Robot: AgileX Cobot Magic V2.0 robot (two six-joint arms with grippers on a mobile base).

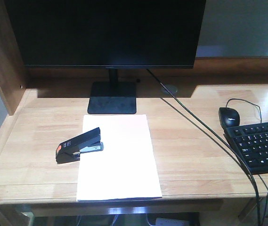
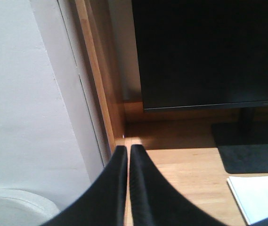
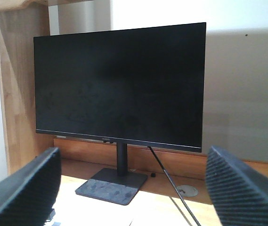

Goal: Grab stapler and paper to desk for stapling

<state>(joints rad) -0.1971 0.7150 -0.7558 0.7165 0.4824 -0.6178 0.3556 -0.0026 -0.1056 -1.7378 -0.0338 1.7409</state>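
Observation:
The black stapler (image 1: 79, 146) lies on the desk (image 1: 195, 155), its orange-red rear pointing left and its front over the left edge of the white paper (image 1: 117, 157). The paper lies flat in front of the monitor stand. A corner of the paper shows in the left wrist view (image 2: 258, 195). My left gripper (image 2: 127, 151) is shut and empty, held in front of the desk, short of the wooden side panel (image 2: 101, 80). My right gripper (image 3: 134, 155) is wide open and empty, facing the monitor from above the desk. Neither gripper shows in the front view.
A black monitor (image 1: 108, 30) on a flat stand (image 1: 112, 97) stands at the back. Its cable (image 1: 204, 127) runs forward to the right. A black mouse (image 1: 229, 116) and a keyboard (image 1: 261, 143) lie at the right.

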